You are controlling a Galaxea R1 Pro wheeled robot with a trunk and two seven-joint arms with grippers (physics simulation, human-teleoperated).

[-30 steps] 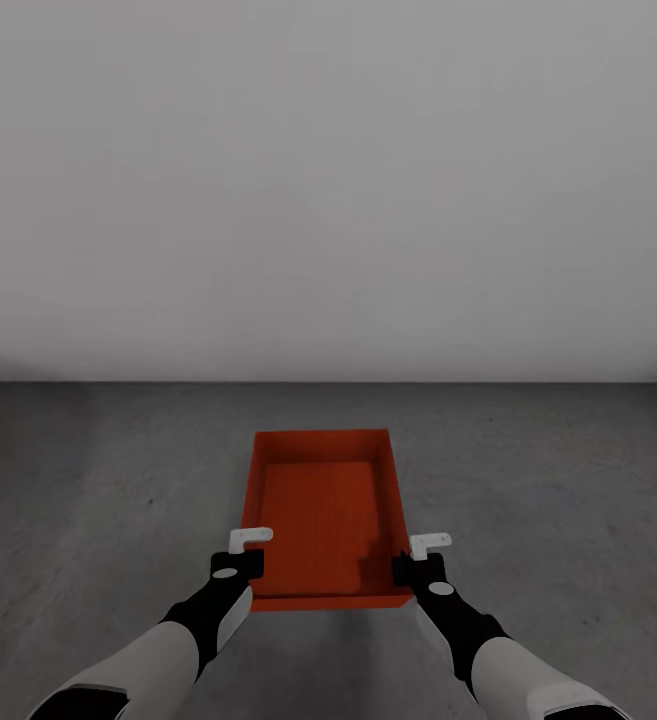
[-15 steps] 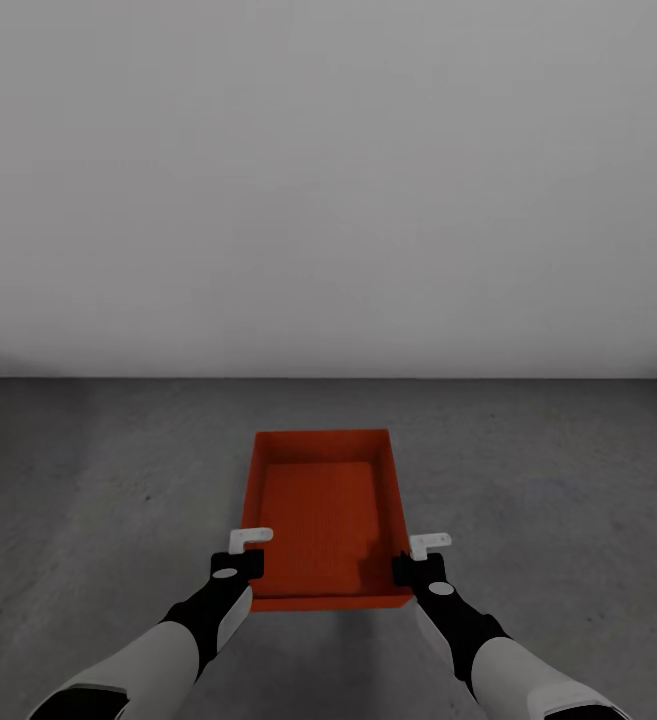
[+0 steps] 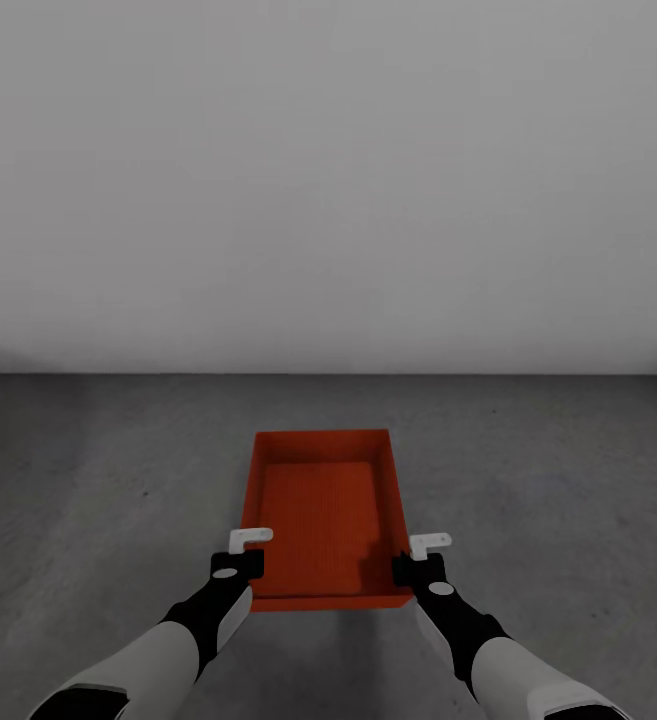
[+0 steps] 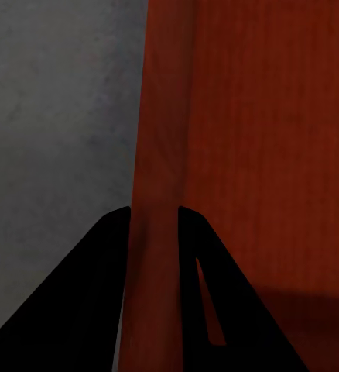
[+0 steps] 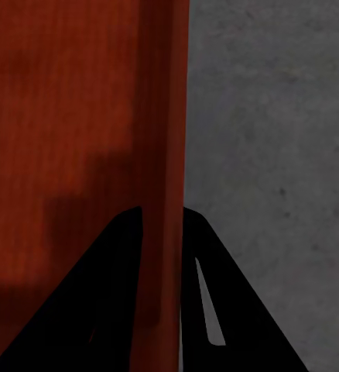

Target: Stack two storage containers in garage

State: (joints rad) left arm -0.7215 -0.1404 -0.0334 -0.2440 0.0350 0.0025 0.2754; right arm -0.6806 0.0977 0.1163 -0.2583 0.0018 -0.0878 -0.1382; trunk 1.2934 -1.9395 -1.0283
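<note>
An orange-red lidless storage container hangs between my two arms above the dark grey concrete floor of the garage. My left gripper is shut on its left side wall near the near corner; in the left wrist view the black fingers clamp the thin red wall. On the opposite side, my right gripper is shut on the right wall, and the right wrist view has its fingers pinching that wall.
A plain white wall rises ahead, meeting the concrete floor a short way beyond the container. Bare floor spreads to both sides.
The wall's foot has slid slightly up the picture, so the camera has moved a little. The container and both grippers keep their places in the view.
</note>
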